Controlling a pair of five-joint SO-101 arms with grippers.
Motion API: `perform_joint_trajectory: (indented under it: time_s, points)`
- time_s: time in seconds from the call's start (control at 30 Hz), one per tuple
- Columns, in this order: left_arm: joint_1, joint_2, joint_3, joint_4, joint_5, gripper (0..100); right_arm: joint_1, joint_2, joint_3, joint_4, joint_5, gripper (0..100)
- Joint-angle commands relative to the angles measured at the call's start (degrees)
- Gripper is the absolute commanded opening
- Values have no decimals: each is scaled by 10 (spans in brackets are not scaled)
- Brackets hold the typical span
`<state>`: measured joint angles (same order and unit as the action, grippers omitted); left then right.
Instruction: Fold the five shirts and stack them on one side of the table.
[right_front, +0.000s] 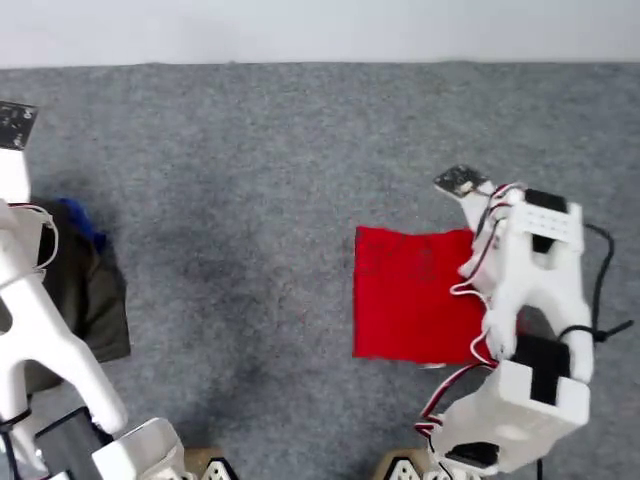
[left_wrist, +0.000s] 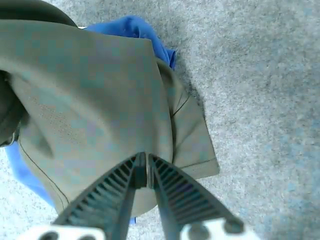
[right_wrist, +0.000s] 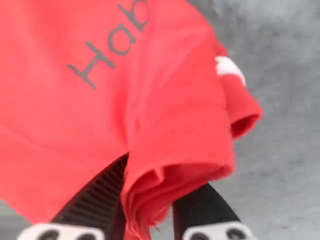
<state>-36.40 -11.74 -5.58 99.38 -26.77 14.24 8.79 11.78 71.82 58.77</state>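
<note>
Fingers (right_wrist: 95, 200) of the right gripper (right_wrist: 145, 210) clamped the bunched edge of the red shirt (right_wrist: 125, 90); the high view showed it folded flat right of the table's centre. By the left edge, the left gripper (left_wrist: 146, 172), tips pressed together, hung over an olive shirt (left_wrist: 90, 100) covering a blue shirt (left_wrist: 135, 27).

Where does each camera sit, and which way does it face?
High view: fixed above, facing down on table; both arms show.
Left wrist view: on left arm, facing left gripper over olive shirt.
Right wrist view: on right arm, facing right gripper clamping red shirt.
High and right wrist views share the red shirt.
</note>
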Motion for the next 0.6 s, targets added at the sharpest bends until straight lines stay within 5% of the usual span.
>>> perform_joint_trajectory:
  time_s: [0.0, 0.27, 0.4, 0.57]
  points:
    - [0, -21, 0, 11, -1, 14, 0, 21, -92, -35, 105, 9]
    - [0, -21, 0, 11, -1, 14, -77, 138, -254, -88, 148, 13]
    - [0, -22, 0, 11, -1, 14, -94, 176, -303, -89, 137, 121]
    - [0, -22, 0, 11, -1, 14, -95, 177, -374, -86, -65, 225]
